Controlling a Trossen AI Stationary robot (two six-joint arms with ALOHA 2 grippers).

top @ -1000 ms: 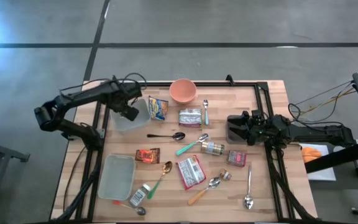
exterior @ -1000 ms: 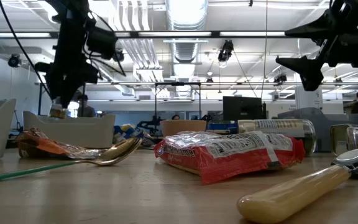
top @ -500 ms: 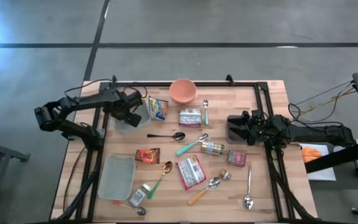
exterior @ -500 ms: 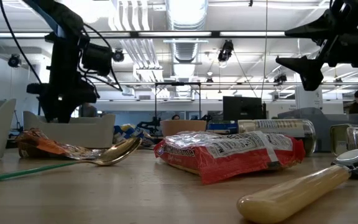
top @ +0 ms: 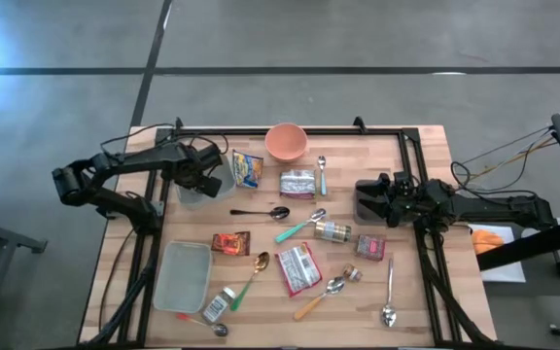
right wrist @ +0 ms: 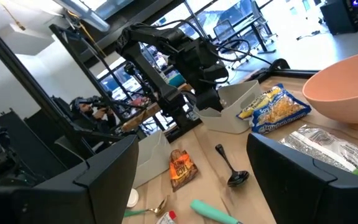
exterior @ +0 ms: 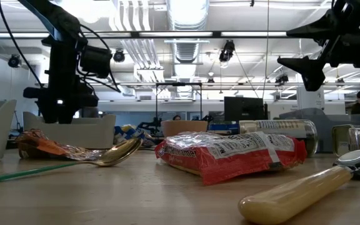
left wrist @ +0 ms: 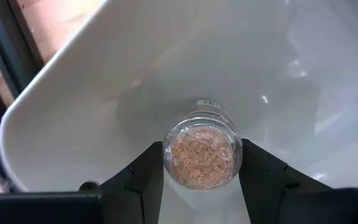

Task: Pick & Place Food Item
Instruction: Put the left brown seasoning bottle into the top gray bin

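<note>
A small glass jar [left wrist: 205,152] of brown granules is in my left gripper [top: 202,178], which is shut on it. The gripper points down into a white container [top: 189,196] at the table's far left. In the low view the container's wall [exterior: 86,132] hides the jar and the fingertips. The jar's cap end points at the container's floor [left wrist: 166,87]; whether it touches, I cannot tell. My right gripper [top: 363,200] waits open at the table's right side, pointing level toward the left, with nothing between its fingers. My left gripper pinches the jar's round glass wall [left wrist: 169,155] between its two fingers [left wrist: 146,177], one on each side. The fingers come from above, pointing down along the jar. The jar stands roughly upright in the hold, its cap end down, inside the white container.
Beside the container lie a yellow snack packet [top: 248,168], a pink bowl [top: 286,142] and a silver packet [top: 297,183]. Spoons, a red packet [top: 298,267], other jars and a second grey tray [top: 184,275] are spread over the table's middle and near side.
My left gripper has come down with the jar into the white container and has rolled a little about its own axis. In the low view the jar showed below the fingers a second ago; now the container's wall hides it. Its fingers have stayed shut on the jar.
</note>
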